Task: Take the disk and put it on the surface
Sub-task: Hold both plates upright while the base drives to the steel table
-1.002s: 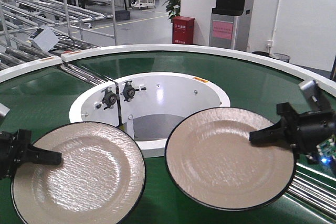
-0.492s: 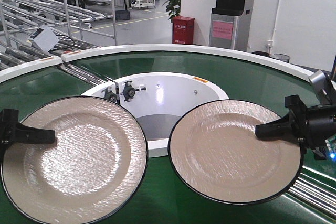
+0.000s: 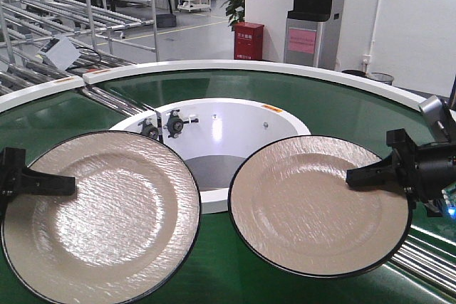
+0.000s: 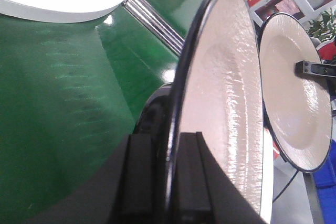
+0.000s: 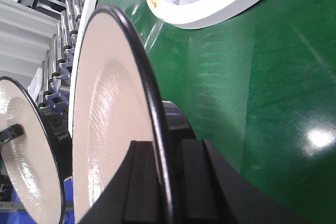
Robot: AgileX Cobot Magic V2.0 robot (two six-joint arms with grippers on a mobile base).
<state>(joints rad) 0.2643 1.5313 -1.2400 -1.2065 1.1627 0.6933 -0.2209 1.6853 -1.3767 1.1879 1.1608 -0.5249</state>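
Note:
Two disks show, both beige plates with thin black rims, and both are held above the green belt. My left gripper (image 3: 69,185) is shut on the left disk (image 3: 107,218) at its left rim. In the left wrist view the rim of that disk (image 4: 226,93) runs between the fingers of this gripper (image 4: 165,136). The right disk (image 3: 313,204) is held at its right rim, with my right gripper (image 3: 350,177) shut on it. The right wrist view has this gripper (image 5: 165,144) pinching the black edge of its disk (image 5: 110,103). The surface is in view.
The green ring conveyor belt (image 3: 342,105) with white rims curves under both disks. A white inner well (image 3: 228,122) with black knobs sits at its middle. Metal rollers (image 3: 427,254) lie at the lower right, and racks of rollers stand at the far left.
Over the last second both disks rose off the belt, the left one further up and leftward, the right one slightly right. Nothing moved in the last half second.

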